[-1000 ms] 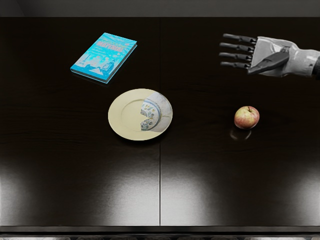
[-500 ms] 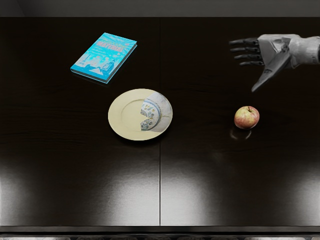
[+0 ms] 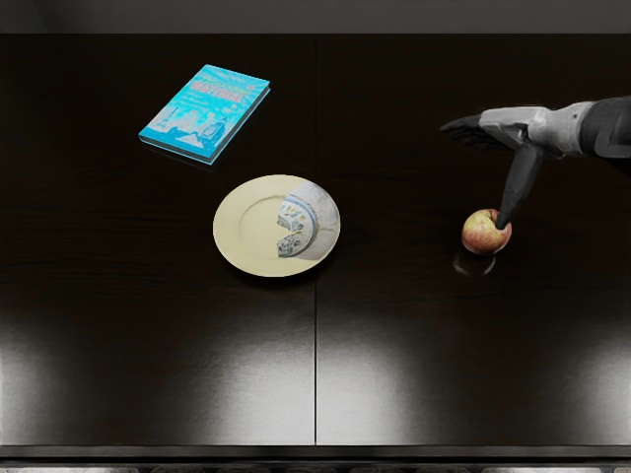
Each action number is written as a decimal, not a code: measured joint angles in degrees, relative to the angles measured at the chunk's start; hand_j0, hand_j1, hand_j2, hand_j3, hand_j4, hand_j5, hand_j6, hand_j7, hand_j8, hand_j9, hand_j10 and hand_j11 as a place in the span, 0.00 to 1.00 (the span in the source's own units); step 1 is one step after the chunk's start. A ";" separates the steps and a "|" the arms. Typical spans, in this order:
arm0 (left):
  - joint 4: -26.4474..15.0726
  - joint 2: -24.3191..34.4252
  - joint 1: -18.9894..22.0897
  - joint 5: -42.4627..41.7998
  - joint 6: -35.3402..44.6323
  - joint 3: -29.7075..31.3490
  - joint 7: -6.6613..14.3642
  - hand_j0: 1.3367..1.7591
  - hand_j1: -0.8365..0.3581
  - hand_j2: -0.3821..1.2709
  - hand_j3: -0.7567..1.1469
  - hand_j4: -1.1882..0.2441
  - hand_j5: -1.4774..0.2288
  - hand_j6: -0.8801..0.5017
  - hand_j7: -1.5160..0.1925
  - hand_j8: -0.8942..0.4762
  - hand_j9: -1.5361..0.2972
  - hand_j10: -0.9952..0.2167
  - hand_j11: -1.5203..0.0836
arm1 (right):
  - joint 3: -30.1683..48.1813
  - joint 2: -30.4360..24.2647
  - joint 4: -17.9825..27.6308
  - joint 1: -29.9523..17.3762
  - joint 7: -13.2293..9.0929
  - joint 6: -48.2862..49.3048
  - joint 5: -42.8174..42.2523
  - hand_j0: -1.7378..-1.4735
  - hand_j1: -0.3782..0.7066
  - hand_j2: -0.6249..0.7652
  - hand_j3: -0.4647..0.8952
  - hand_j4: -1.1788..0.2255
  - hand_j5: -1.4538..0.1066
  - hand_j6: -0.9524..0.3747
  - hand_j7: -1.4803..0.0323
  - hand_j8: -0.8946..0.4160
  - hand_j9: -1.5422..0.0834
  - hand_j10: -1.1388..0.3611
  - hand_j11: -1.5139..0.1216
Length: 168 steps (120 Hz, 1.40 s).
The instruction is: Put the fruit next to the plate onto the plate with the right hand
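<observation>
- While the apple [image 3: 486, 233] sits on the bare table [image 3: 394, 345] at the right of the head view, well apart from the plate [image 3: 242, 227] at the centre, the task has hardly begun: nothing is lifted and nothing has been carried over.
- The right hand [image 3: 513, 131] hangs in the upper right of the frame, just above the fruit, its arm coming in from the right edge.
- Its fingers [image 3: 463, 125] are stretched out flat toward the left and hold nothing. One digit [image 3: 518, 187] points down and appears to touch the apple's upper right side, though no grasp has closed.
- Judging by this, what remains is the closing of the hand round the apple, the lift, the carry leftward and the set-down on the plate.
- By count: one apple, one plate with a patterned wedge on its right half, one blue book [image 3: 205, 112] in the upper left, and one hand.
- No left arm shows.
</observation>
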 joint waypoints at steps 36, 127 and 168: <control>0.00 0.00 -0.04 0.00 0.00 0.00 0.02 0.76 0.76 0.26 0.40 0.67 0.69 0.47 0.71 0.48 0.67 0.63 0.76 | -5.96 0.28 5.84 -0.91 -3.91 -12.36 -5.30 0.30 0.13 0.44 0.34 0.77 0.85 0.64 0.90 0.61 0.87 0.69 0.85; 0.00 0.00 -0.04 0.00 0.00 0.00 0.00 0.76 0.76 0.26 0.40 0.67 0.69 0.47 0.71 0.48 0.67 0.63 0.76 | -20.18 1.52 11.77 -0.96 -4.14 -28.56 -14.25 0.30 0.27 0.42 0.34 0.68 0.75 0.54 0.79 0.51 0.77 0.61 0.75; 0.00 0.00 0.02 0.00 0.00 0.00 0.01 0.76 0.76 0.26 0.40 0.67 0.69 0.47 0.71 0.48 0.67 0.63 0.76 | -22.32 1.59 11.59 -0.97 -4.14 -30.22 -14.57 0.30 0.34 0.41 0.34 0.63 0.69 0.49 0.73 0.45 0.72 0.56 0.69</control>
